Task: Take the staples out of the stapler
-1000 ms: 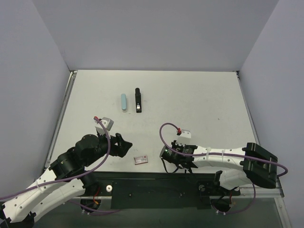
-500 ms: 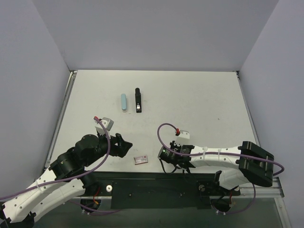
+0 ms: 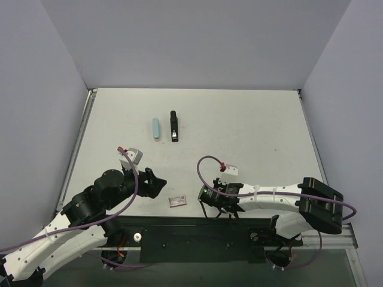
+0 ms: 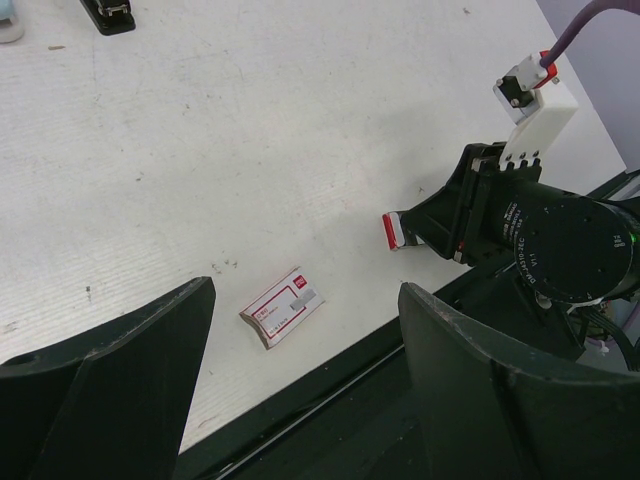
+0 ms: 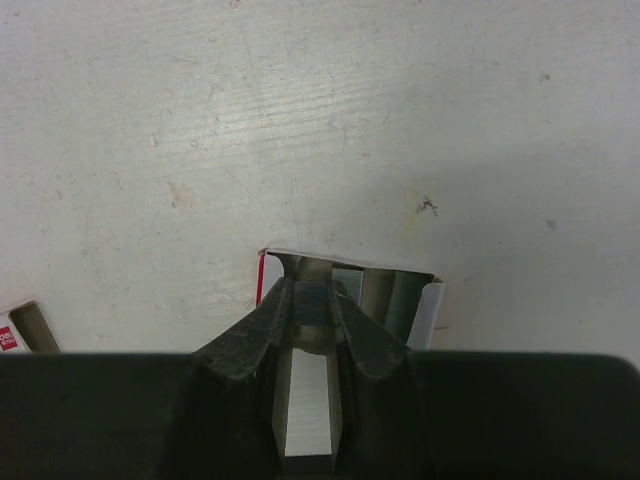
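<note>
The black stapler (image 3: 173, 125) lies at the back of the table, its end also showing in the left wrist view (image 4: 107, 12). My right gripper (image 3: 204, 195) is low near the front edge, shut on a silvery strip of staples (image 5: 310, 370). Its fingertips (image 5: 278, 312) sit at the mouth of an open white staple tray with a red edge (image 5: 400, 295), which holds more strips. That tray's end (image 4: 393, 230) shows in the left wrist view. My left gripper (image 3: 157, 182) hangs open and empty above the table (image 4: 305, 292).
A small red-and-white staple box sleeve (image 3: 178, 201) lies near the front edge between the arms (image 4: 283, 307). A light blue oblong piece (image 3: 156, 128) lies just left of the stapler. The black table rail (image 3: 197, 224) runs in front of both grippers.
The right gripper has shifted slightly left with the staple strip. The left arm and the stapler have not moved.
</note>
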Tool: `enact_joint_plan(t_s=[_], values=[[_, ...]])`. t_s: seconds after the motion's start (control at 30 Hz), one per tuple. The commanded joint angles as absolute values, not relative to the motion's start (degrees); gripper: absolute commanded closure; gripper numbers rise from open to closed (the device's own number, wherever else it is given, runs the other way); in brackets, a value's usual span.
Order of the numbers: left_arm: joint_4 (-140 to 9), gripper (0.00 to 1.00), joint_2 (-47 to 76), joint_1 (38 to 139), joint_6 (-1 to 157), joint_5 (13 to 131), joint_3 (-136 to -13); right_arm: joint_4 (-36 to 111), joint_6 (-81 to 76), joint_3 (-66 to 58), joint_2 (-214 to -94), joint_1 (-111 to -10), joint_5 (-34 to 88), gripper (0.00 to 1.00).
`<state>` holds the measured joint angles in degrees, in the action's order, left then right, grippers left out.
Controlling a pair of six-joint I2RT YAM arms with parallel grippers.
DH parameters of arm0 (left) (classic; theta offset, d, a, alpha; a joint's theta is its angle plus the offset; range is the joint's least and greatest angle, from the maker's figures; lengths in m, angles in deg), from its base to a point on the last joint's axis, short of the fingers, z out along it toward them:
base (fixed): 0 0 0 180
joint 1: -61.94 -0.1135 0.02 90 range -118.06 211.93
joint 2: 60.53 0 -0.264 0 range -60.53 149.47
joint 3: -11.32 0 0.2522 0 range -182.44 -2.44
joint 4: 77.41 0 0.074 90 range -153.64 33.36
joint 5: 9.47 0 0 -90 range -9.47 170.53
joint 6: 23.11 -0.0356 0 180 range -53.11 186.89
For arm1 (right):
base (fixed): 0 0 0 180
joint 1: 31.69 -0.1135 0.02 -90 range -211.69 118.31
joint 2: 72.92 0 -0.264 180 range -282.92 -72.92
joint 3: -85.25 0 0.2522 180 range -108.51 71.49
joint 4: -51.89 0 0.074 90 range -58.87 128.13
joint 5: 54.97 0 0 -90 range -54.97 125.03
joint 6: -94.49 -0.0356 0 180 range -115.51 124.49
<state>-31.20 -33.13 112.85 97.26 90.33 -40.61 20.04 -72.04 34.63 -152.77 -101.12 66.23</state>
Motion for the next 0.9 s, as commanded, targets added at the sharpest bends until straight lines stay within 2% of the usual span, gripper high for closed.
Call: enact_joint_plan(t_s=[0.0, 0.33, 0.87], values=[[-32.53, 0.15, -33.72, 113.00, 96.69, 89.84, -41.55, 17.21, -73.11, 32.73, -153.60, -101.91, 67.63, 0.97], [-32.71, 0.15, -33.55, 113.00, 96.86, 89.67, -41.55, 15.72, -74.26, 32.29, -154.21, -102.26, 68.16, 0.96], [-32.36, 0.15, -33.46, 113.00, 96.78, 89.58, -41.55, 14.66, -75.22, 31.41, -155.71, -102.44, 68.16, 0.88]])
